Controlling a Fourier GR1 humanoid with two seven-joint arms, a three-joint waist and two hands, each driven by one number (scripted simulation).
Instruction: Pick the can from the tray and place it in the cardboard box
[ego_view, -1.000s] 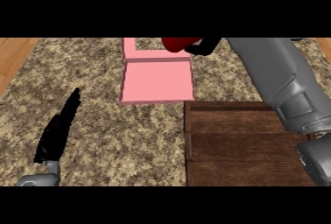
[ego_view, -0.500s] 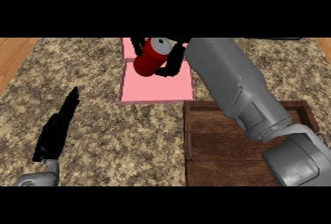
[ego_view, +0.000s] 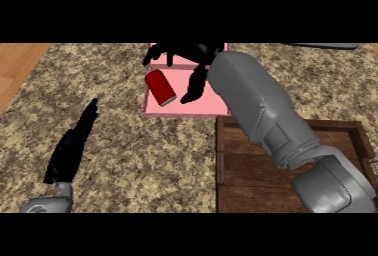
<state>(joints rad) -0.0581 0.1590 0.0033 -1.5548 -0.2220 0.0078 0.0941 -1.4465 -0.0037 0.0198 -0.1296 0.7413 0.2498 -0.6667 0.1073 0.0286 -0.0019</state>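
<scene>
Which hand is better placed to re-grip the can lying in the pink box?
Right. The right hand hangs open over the box, fingers beside the can. The left hand rests open at lower left, away from the box.

Covered and cropped parts

The right forearm (ego_view: 258, 107) covers the right side of the cardboard box (ego_view: 176, 113) and much of the tray (ego_view: 244, 167). The right robot hand (ego_view: 193, 59) hides the box's far edge. The bottom edge cuts off the tray and the left forearm (ego_view: 46, 204).
</scene>
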